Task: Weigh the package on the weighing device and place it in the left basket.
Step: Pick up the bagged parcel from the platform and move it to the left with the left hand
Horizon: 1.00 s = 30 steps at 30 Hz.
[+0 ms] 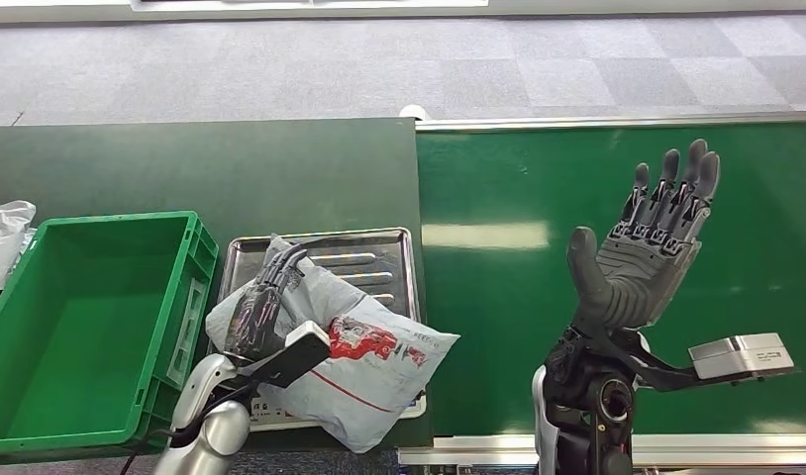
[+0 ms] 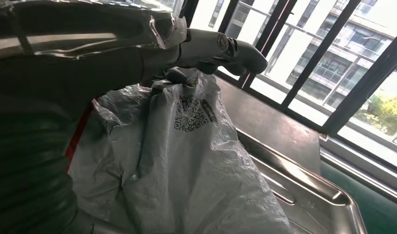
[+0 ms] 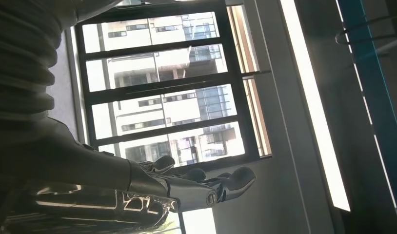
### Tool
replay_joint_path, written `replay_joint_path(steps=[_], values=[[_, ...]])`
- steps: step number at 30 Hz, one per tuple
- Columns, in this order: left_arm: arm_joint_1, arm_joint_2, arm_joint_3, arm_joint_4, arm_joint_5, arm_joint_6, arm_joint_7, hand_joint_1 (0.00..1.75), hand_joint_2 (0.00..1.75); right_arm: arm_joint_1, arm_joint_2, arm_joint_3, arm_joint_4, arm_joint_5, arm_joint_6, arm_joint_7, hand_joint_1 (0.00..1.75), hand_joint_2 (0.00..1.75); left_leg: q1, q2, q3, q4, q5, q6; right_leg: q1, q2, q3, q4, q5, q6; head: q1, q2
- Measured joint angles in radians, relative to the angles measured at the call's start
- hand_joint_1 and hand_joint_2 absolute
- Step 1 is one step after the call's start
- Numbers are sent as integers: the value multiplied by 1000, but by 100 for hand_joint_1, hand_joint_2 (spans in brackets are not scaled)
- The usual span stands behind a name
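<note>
A grey plastic package [image 1: 369,356] with a red mark lies on the metal weighing tray [image 1: 369,247], overhanging its near edge. My left hand [image 1: 265,307] lies over the package's left end and pinches its crumpled top. In the left wrist view the package [image 2: 187,161] bunches under my left hand [image 2: 206,48], with the tray [image 2: 304,190] beneath. The green basket [image 1: 112,220] stands left of the tray with nothing in it. My right hand [image 1: 647,247] is raised over the green belt, fingers spread, holding nothing; the right wrist view has the same hand [image 3: 187,185] against windows.
The tray and basket sit on a dark green table [image 1: 181,168]. A bright green conveyor belt [image 1: 538,198] with a metal rail runs to the right. A white bag [image 1: 3,233] lies at the far left edge. Grey carpet floor lies beyond the table.
</note>
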Motion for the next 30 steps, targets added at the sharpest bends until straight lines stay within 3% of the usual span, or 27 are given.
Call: replay_joint_path(steps=[2, 3, 7, 8, 11, 19, 24, 30], values=[[-4, 1, -3, 11, -23, 6, 15, 3, 175, 3, 1, -4, -4, 2, 0, 0, 0, 175, 0, 0, 0, 0, 0, 0, 0, 0, 0, 0, 0, 0, 0, 0], [-7, 1, -5, 17, -32, 10, 20, 12, 175, 4, 2, -6, -6, 3, 0, 0, 0, 175, 0, 0, 0, 0, 0, 0, 0, 0, 0, 0, 0, 0, 0, 0], [-14, 1, -5, 34, -53, 15, 24, 129, 175, 6, 3, -12, -10, 7, 3, 0, 0, 175, 0, 0, 1, 0, 0, 0, 0, 0, 1, 0, 0, 0, 0, 0], [-15, 1, -6, 38, -58, 15, 24, 140, 175, 7, 3, -12, -10, 7, 3, 0, 0, 175, 0, 0, 1, 0, 0, 0, 0, 0, 1, 0, 0, 0, 0, 0], [-17, 1, -6, 48, -67, 10, 24, 152, 175, 8, 3, -12, -10, 7, 4, 0, 0, 175, 0, 0, 2, 0, 0, 0, 0, 0, 2, 0, 0, 0, 0, 0], [-20, 0, -6, 60, -51, 19, -11, 166, 175, 10, 3, -12, -10, 7, 3, 0, 0, 175, 0, 0, 2, 0, 0, 0, 0, 0, 2, 0, 0, 0, 0, 0], [-13, -6, -5, 36, 36, 137, -118, 168, 175, 10, 3, -12, -10, 7, -5, 1, 0, 175, 0, 0, 1, 0, 0, 0, 0, 0, 1, 0, 0, 0, 0, 0], [-9, -12, -5, -3, 62, 170, -143, 175, 175, 10, 3, -11, -10, 5, -10, 3, 0, 175, 0, 0, 1, 0, 0, 0, 0, 0, 1, 0, 0, 0, 0, 0]])
